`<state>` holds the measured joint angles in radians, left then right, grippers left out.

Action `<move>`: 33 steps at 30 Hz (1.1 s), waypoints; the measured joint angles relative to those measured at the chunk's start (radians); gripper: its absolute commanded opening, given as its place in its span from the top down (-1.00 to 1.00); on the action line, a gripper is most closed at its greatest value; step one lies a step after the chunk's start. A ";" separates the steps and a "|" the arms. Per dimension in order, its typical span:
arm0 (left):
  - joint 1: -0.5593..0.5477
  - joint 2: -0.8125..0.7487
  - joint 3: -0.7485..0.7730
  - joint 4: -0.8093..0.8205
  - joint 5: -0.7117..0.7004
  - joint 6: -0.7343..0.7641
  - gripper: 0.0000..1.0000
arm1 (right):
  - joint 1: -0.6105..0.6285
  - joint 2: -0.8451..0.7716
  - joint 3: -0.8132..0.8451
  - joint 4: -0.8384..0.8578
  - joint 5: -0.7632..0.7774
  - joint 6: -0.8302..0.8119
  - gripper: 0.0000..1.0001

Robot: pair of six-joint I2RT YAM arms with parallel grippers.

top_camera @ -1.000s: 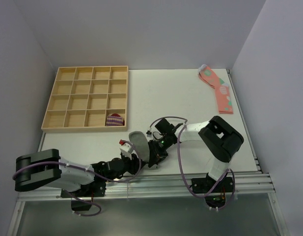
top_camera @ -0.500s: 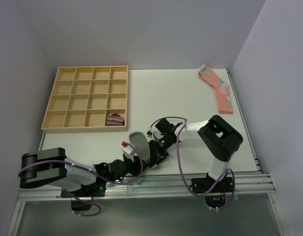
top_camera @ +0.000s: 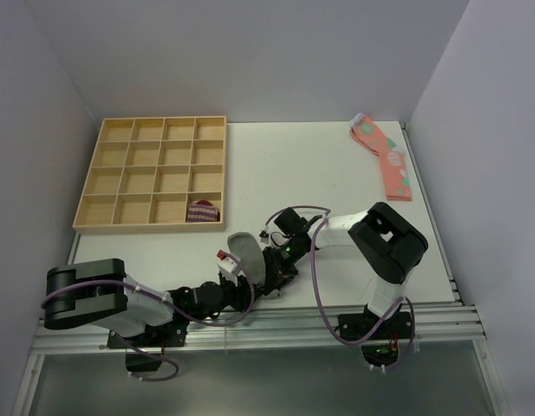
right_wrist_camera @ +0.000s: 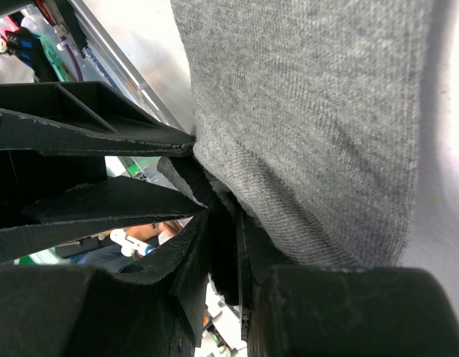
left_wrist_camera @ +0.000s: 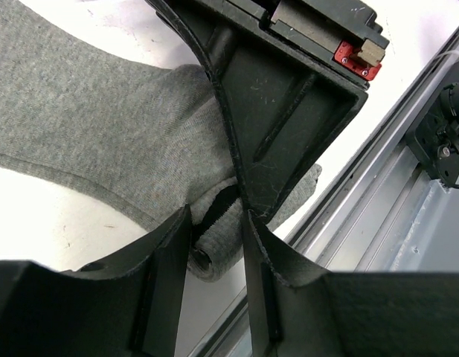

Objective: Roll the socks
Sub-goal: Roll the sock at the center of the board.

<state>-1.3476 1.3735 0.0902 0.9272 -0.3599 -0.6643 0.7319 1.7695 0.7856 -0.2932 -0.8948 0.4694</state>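
Observation:
The grey sock [top_camera: 244,252] lies near the table's front edge, between my two grippers. In the left wrist view its flat part [left_wrist_camera: 88,126] spreads to the upper left and its end is rolled into a small tube [left_wrist_camera: 214,249]. My left gripper [left_wrist_camera: 216,217] is closing on that rolled end, right beside the table edge. My right gripper [right_wrist_camera: 223,216] is shut on the edge of the same sock [right_wrist_camera: 311,111], and its black body [left_wrist_camera: 281,111] crosses just above the left fingers. From above, the left gripper [top_camera: 238,288] and the right gripper [top_camera: 269,270] almost touch.
A wooden compartment tray [top_camera: 163,119] stands at the back left, with a purple-striped sock bundle [top_camera: 202,211] in its near right cell. Pink spotted socks [top_camera: 384,160] lie at the back right. The metal rail [top_camera: 276,322] runs along the front edge, close under the grippers.
My left arm has slid a little to the right, and its gripper has moved closer under the sock. The right arm and the sock have barely moved.

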 measured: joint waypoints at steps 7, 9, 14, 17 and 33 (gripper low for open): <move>0.000 0.032 0.002 0.037 0.010 -0.005 0.63 | -0.002 0.000 0.000 -0.002 0.001 0.001 0.60; 0.000 0.035 0.005 0.040 0.013 -0.008 0.87 | -0.003 0.000 0.000 -0.002 0.003 0.003 0.59; 0.000 0.045 0.014 0.037 0.015 -0.010 0.99 | -0.003 0.000 -0.010 0.009 0.003 0.016 0.54; 0.000 0.050 0.019 0.033 0.014 -0.017 0.99 | -0.006 -0.007 -0.023 0.020 0.004 0.030 0.47; 0.000 0.074 0.047 -0.008 0.013 -0.178 0.99 | -0.006 -0.340 -0.091 0.077 0.262 0.092 0.21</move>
<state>-1.3476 1.4479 0.1371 0.9192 -0.3466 -0.8425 0.7258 1.4300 0.6945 -0.2165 -0.6331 0.5610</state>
